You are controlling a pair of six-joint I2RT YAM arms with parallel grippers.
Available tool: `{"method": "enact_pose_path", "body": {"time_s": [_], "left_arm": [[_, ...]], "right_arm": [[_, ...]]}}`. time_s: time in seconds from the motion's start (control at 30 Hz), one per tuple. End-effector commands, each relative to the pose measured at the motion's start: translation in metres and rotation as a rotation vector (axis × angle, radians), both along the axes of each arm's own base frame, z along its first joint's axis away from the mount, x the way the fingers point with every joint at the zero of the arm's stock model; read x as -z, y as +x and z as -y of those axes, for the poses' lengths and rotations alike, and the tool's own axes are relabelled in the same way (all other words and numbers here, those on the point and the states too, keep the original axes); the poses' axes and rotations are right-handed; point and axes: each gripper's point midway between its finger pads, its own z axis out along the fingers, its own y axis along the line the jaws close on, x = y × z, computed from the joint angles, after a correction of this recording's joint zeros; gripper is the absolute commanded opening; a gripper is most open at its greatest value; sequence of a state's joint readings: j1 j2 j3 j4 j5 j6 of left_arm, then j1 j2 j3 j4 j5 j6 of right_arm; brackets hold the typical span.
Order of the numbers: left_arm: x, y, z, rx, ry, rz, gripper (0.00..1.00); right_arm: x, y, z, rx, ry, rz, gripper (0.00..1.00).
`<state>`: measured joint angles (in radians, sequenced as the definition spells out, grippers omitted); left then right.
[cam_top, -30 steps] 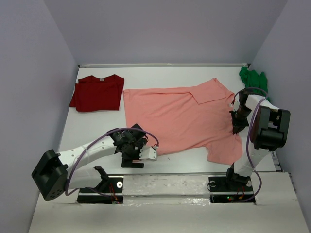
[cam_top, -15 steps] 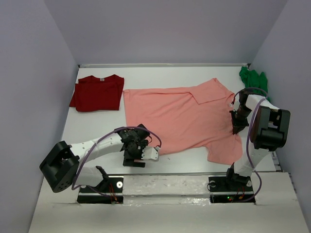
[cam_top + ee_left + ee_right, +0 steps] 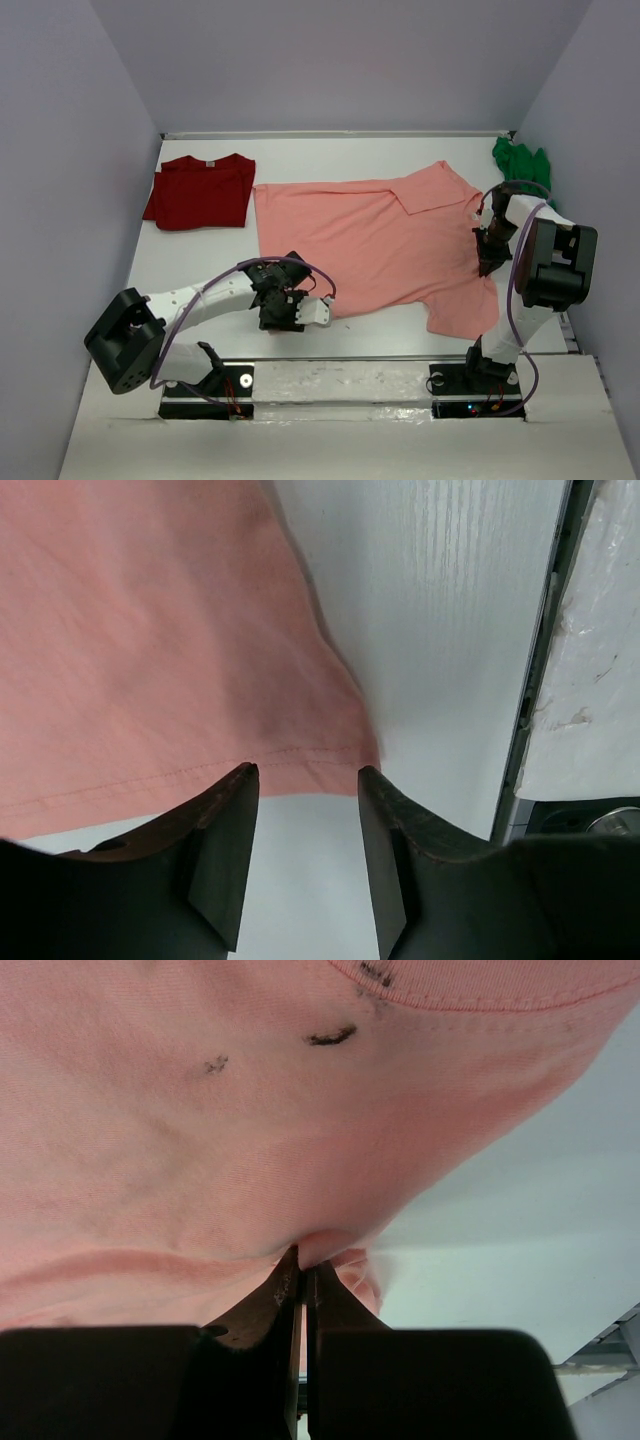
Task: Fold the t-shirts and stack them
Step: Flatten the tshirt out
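Far left: dark red shirt (image 3: 200, 190), apparently folded, on the desk (image 3: 200, 265).
Left gripper (image 3: 306, 780): jaws half apart, astride the near hem corner of the next item.
Centre: salmon-pink shirt (image 3: 370, 240), spread flat.
Right gripper (image 3: 303, 1260): pinching its right edge.
Far right: green shirt (image 3: 520, 160), bunched.
Risk: left jaws shutting short of the hem and gripping nothing.
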<state>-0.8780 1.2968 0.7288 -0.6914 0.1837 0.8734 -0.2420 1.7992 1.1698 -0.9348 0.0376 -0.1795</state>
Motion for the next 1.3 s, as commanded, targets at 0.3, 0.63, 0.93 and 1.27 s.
{"method": "enact_pose_path", "body": {"time_s": [0.3,0.63,0.93,1.27], "left_arm": [[-0.007,-0.008,-0.002,0.012,-0.004,-0.021,0.74],[0.014,-0.006,-0.007,0.008,0.058,-0.033,0.69],[0.015,0.001,-0.004,0.018,0.068,-0.019,0.54],[-0.004,0.008,0.003,0.011,0.045,0.008,0.51]], "right_arm": [[-0.014,0.013,0.008,0.003,-0.034,0.063,0.0],[-0.015,0.013,0.009,0.001,-0.039,0.062,0.0],[-0.013,0.012,0.011,-0.003,-0.047,0.055,0.0],[-0.007,0.013,0.011,0.0,-0.045,0.051,0.0]]}}
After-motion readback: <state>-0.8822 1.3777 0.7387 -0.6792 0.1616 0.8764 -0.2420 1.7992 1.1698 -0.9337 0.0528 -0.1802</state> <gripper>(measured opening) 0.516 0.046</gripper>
